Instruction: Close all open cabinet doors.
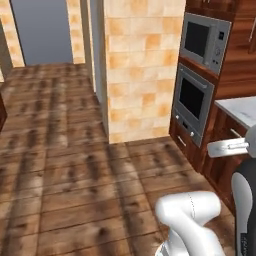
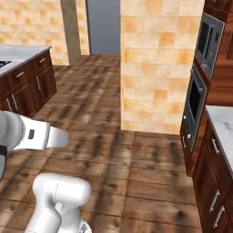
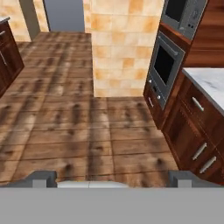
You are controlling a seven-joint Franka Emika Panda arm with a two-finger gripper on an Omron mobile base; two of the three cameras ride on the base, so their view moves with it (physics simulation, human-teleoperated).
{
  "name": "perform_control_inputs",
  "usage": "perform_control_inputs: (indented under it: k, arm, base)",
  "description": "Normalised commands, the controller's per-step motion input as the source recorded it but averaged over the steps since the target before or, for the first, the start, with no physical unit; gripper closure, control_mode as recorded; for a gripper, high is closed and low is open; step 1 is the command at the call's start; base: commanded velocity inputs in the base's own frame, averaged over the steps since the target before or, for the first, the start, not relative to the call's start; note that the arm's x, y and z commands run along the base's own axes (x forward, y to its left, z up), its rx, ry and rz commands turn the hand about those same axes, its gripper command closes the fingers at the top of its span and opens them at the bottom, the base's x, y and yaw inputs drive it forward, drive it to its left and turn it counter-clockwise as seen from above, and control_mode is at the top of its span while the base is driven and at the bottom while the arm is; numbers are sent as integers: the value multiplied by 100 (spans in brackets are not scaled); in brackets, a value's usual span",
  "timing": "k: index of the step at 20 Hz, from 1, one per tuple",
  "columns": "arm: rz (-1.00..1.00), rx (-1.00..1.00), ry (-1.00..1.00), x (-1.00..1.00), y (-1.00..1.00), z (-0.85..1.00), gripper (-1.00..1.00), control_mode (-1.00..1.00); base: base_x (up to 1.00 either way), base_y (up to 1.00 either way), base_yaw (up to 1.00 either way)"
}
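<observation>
The arm [image 1: 192,220] is seen folded low at the frame bottom. In the hand view the gripper [image 3: 113,178] is aimed over bare floor [image 3: 78,131], fingertips [image 3: 41,178] set wide apart, nothing between. The cabinet doors [image 3: 192,142] lie at lower right, under the counter [image 3: 210,87].

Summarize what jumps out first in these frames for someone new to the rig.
The tan tiled pillar stands mid-room on the wood plank floor, dominating every view. To its right, a steel microwave is stacked over a wall oven in dark reddish cabinetry, next to a white marble counter above cabinet doors that look shut. The tool sits wide open, aimed at bare floor.
</observation>
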Motion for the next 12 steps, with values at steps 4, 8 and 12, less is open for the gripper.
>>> perform_control_inputs:
  k: [4, 8, 12]
  arm:
    - [0, 0, 0, 0, 0, 0, -100, 100]
    - [0, 0, 0, 0, 0, 0, -100, 100]
    - [0, 0, 0, 0, 0, 0, -100, 100]
  base:
    - [100, -3, -31]
    - [99, 0, -45]
    - [97, 0, -46]
